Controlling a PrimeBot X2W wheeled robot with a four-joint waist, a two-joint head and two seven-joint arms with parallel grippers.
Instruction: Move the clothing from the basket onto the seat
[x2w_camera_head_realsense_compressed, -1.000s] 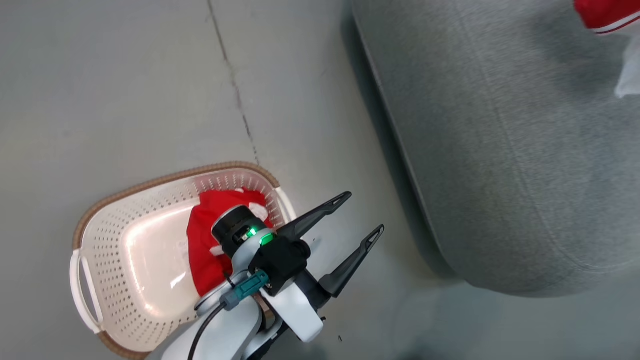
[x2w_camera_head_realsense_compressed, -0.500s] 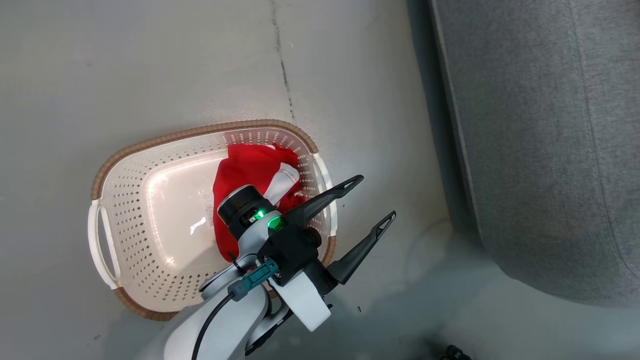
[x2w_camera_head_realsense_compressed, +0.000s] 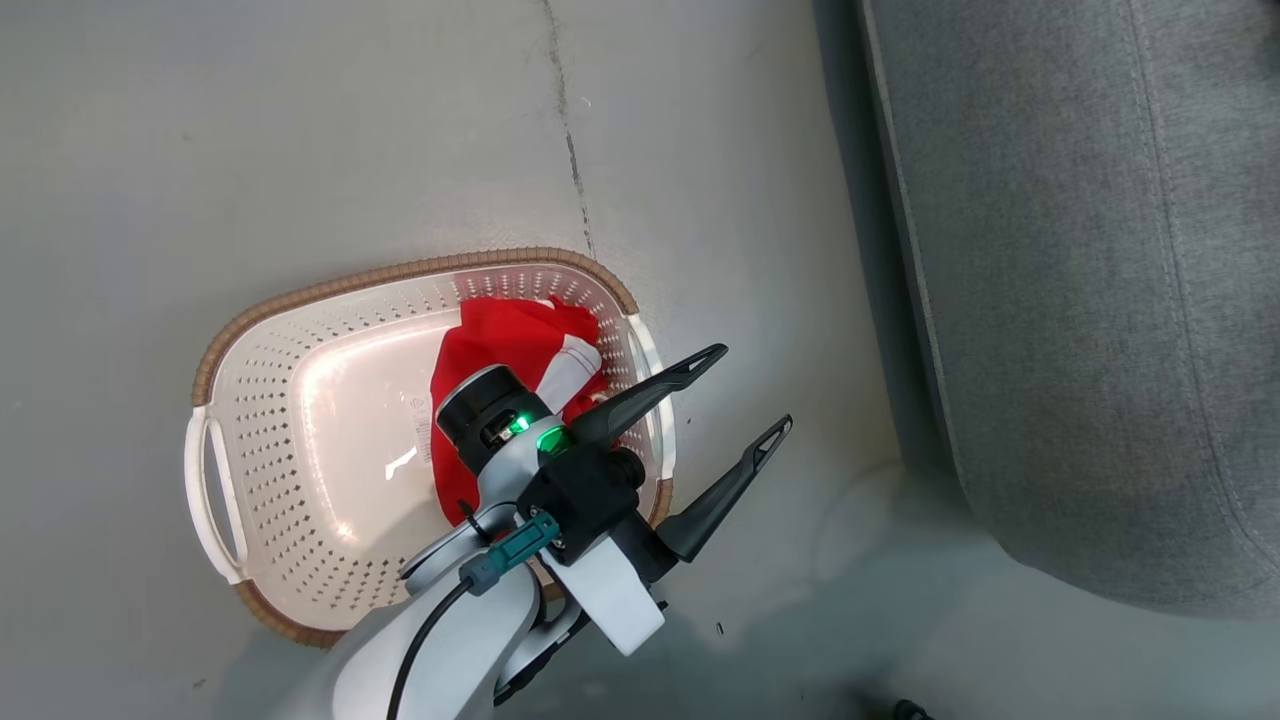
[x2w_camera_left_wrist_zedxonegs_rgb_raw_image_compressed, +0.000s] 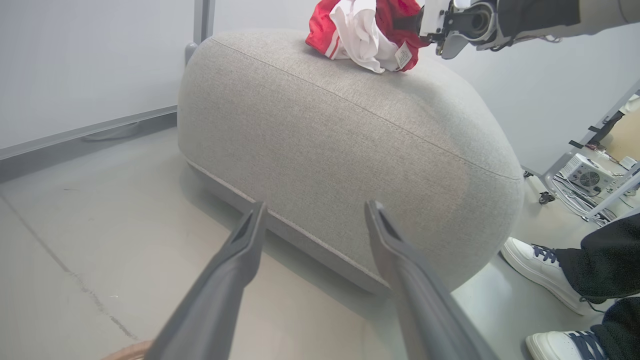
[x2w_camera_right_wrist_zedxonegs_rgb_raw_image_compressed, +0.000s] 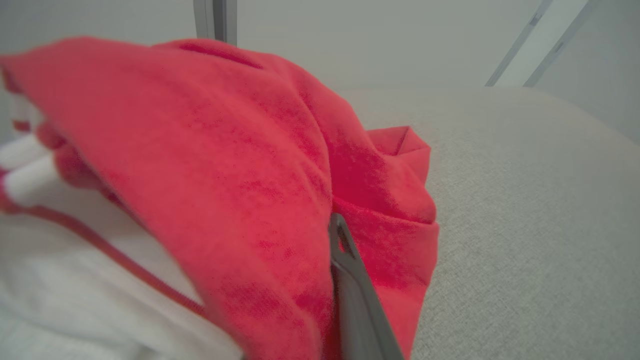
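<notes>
Partly done. One garment (x2w_camera_left_wrist_zedxonegs_rgb_raw_image_compressed: 365, 30) lay bunched on top of the seat (x2w_camera_left_wrist_zedxonegs_rgb_raw_image_compressed: 350, 140). A second garment (x2w_camera_head_realsense_compressed: 500, 340) lay in the basket (x2w_camera_head_realsense_compressed: 260, 420), at the end nearer the seat, not yet lifted. The right gripper (x2w_camera_left_wrist_zedxonegs_rgb_raw_image_compressed: 417, 22) was at the first garment, red cloth draped over one finger (x2w_camera_right_wrist_zedxonegs_rgb_raw_image_compressed: 350, 290); whether its jaws were clamped or apart could not be told. The left gripper (x2w_camera_head_realsense_compressed: 748, 388) hung over the basket's rim and the floor (x2w_camera_head_realsense_compressed: 300, 150), jaws apart and empty.

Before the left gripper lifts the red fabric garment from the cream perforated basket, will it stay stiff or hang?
Probably floppy: the red fabric garment lies crumpled in folds, so it should drape. Its loose ends may drag on the cream perforated basket wall.
</notes>
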